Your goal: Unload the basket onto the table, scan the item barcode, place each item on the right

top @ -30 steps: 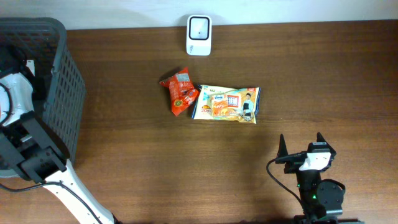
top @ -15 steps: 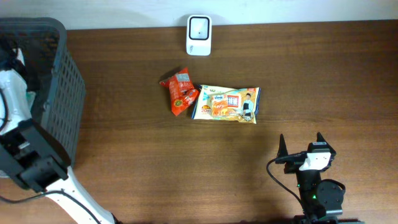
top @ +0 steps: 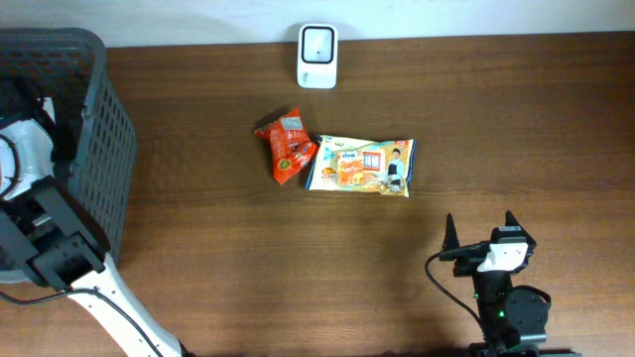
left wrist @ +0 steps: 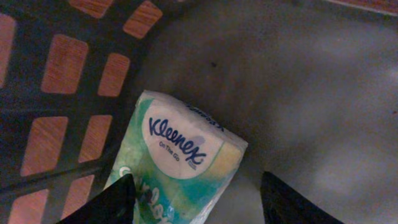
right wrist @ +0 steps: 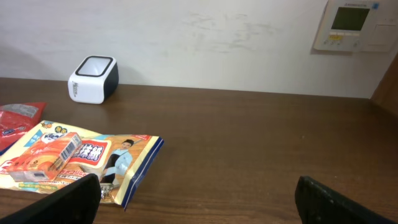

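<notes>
Tissue pack (left wrist: 177,149) lies on the floor of the dark basket (left wrist: 298,74) against its slotted wall in the left wrist view, its lower end between the fingers of the left gripper (left wrist: 198,180), which stand spread apart and not closed on it. From overhead, the left arm reaches down into the basket at the left edge of the table (top: 496,119). A red snack bag (top: 286,147) and a yellow snack pack (top: 360,166) lie side by side mid-table below the white scanner (top: 317,43), and the right gripper (top: 479,220) sits near the front edge. The right wrist view shows that gripper's fingers spread wide and holding nothing, pointing over bare table toward the back wall, with the yellow snack pack and the scanner off to the left.
</notes>
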### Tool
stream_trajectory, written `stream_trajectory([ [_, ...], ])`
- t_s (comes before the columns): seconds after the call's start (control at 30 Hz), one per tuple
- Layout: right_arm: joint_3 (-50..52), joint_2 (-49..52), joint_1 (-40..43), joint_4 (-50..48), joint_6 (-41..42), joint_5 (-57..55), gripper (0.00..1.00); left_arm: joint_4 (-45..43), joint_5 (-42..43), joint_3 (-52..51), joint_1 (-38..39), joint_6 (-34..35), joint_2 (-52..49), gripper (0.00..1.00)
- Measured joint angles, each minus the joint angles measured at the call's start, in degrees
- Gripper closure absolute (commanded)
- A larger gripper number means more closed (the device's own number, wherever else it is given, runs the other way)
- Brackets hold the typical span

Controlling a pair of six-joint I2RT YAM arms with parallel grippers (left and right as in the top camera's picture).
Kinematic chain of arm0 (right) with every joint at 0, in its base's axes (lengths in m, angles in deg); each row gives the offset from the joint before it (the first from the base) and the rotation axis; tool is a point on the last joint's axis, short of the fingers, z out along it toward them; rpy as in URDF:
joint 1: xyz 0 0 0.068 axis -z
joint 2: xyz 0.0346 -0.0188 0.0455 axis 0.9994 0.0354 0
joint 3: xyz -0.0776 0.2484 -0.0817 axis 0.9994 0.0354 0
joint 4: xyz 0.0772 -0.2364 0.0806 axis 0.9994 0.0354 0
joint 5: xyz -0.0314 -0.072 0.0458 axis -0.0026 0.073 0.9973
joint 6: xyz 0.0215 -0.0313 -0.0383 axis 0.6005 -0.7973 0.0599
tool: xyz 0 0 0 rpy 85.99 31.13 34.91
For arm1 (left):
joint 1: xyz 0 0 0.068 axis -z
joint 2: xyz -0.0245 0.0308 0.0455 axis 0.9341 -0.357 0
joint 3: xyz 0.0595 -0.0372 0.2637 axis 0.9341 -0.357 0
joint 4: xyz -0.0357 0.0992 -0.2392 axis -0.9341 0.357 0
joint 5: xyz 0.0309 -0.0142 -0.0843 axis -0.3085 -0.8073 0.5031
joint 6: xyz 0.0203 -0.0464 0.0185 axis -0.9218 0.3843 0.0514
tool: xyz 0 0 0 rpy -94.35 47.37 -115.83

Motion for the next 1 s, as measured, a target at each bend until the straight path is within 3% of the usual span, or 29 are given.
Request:
stream_trajectory([
  [0.17,0.00,0.00,0.00,0.00,0.00,0.00,0.02,1.70,-0.22,1.01,0.00,-0.13,-0.22,1.00],
  [0.3,0.00,0.00,0.00,0.00,0.00,0.00,0.02,8.13,2.89,1.09,0.22,5.84,4.04,1.00],
  [0.4,0.00,0.00,0.00,0.00,-0.02,0.00,0.01,10.58,10.93,1.07,0.61,7.54,13.35,1.00],
  [0.47,0.00,0.00,0.00,0.00,-0.02,0.00,0.02,10.93,21.46,1.38,1.36,8.98,26.43,1.00],
  [0.6,0.00,0.00,0.00,0.00,-0.02,0.00,0.02,10.38,39.85,2.54,2.64,17.31,39.34,1.00],
  [0.7,0.00,0.00,0.00,0.00,-0.02,0.00,0.02,10.45,47.34,2.56,8.63,25.16,41.29,1.00],
  [0.83,0.00,0.00,0.00,0.00,0.04,0.00,0.02,10.93,53.29,2.43,24.30,33.64,41.03,1.00],
  [0.93,0.00,0.00,0.00,0.00,0.02,0.02,0.02,13.57,54.73,2.47,34.99,32.94,38.56,1.00],
  [1.0,0.00,0.00,0.00,0.00,-0.02,0.00,0.01,17.97,49.70,2.49,41.05,32.28,35.50,1.00],
])
